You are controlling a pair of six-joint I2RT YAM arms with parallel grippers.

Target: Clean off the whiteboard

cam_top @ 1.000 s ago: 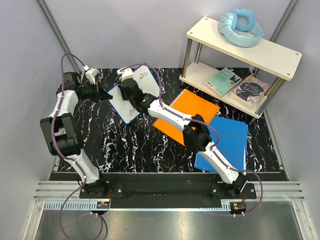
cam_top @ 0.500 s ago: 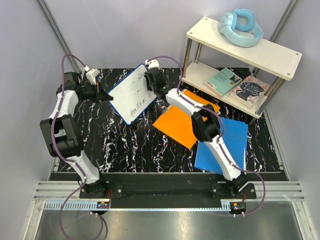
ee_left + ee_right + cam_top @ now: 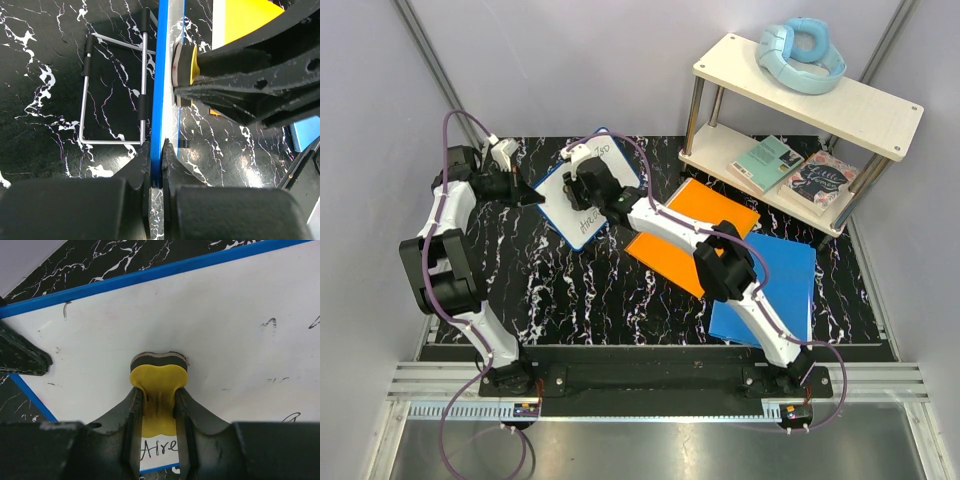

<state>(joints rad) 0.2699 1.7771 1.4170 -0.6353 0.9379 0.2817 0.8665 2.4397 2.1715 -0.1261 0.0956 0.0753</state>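
Blue folder [image 3: 775, 285]: flat near the worktop's [image 3: 570, 290] right edge, no label legible.
Orange folder [image 3: 720, 212]: mid-worktop, touching the blue one's far-left corner.
Right end effector [image 3: 159, 395]: clamped tight on a yellow eraser [image 3: 159, 372], whose dark felt face presses against the board.
Whiteboard [image 3: 556, 200]: far-left part of the worktop, raised at a tilt; black handwriting by its lower edge reads roughly "Alre", the rest illegible.
Left end effector [image 3: 156, 150]: pinched closed on the whiteboard's blue frame.
Shelf [image 3: 800, 90]: far-right corner; light-blue headphones [image 3: 800, 55] on top, two books [image 3: 795, 170] below, titles too small to read.
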